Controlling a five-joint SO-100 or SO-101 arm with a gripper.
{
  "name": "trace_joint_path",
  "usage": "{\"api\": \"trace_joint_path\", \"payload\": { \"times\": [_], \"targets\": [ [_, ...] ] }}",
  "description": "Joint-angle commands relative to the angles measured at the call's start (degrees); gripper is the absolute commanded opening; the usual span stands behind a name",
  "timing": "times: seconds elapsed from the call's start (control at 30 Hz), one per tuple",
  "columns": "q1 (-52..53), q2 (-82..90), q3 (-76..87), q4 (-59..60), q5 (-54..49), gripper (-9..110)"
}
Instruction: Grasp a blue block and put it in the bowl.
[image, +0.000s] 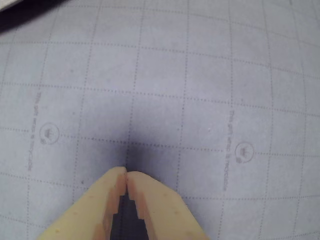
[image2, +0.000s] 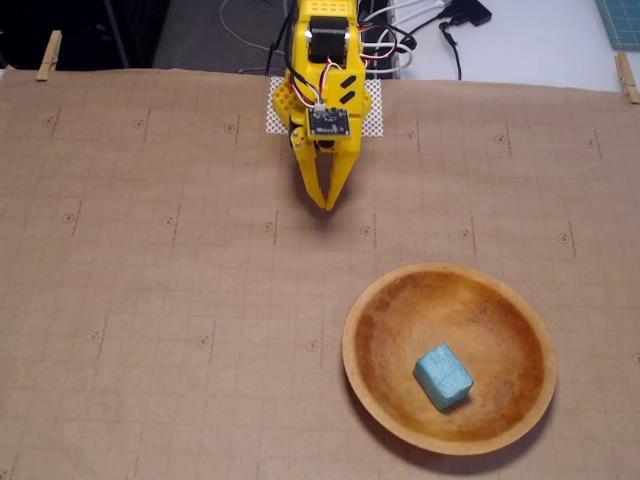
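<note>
In the fixed view the blue block (image2: 442, 376) lies inside the wooden bowl (image2: 380, 310), near the bowl's middle. The bowl sits at the lower right of the paper-covered table. My yellow gripper (image2: 326, 205) hangs near the top centre, well up and left of the bowl, fingertips together over bare paper. The wrist view shows the gripper (image: 126, 173) shut with nothing between its tips, only gridded paper below. The bowl's rim, but not the block, appears in the wrist view's top left corner.
Brown gridded paper (image2: 150, 280) covers the table, pinned by clothespins (image2: 48, 54) at the back corners. Cables (image2: 400, 40) and the arm's base crowd the back edge. A white mesh pad (image2: 372, 110) lies under the arm.
</note>
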Motion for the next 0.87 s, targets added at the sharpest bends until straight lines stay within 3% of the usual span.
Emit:
{"api": "trace_joint_path", "payload": {
  "times": [0.0,0.83],
  "targets": [
    [0.6,0.6,-1.1,2.0,-0.4,-3],
    [-0.1,0.3,-1.1,1.9,-0.9,-3]
  ]
}}
